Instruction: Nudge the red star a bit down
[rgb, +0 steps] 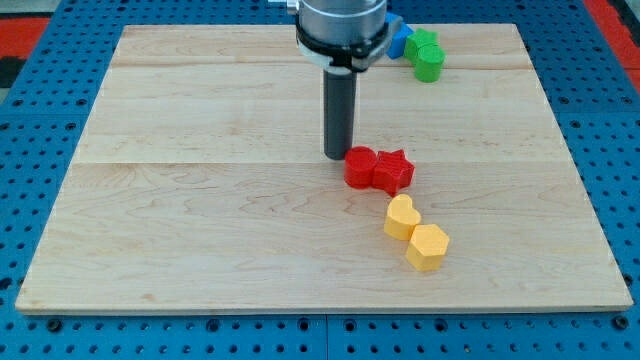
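The red star (395, 170) lies right of the board's middle, touching a red round block (360, 168) on its left. My tip (338, 156) is down on the board just left of and slightly above the red round block, about touching its upper left edge. The star is one block's width to the right of my tip. A yellow heart (401, 217) and a yellow hexagon (428, 247) lie just below the star.
A green block (426, 56) and a blue block (401, 40) sit at the view's top, right of the arm and partly hidden by it. The wooden board (200, 200) lies on a blue pegboard table.
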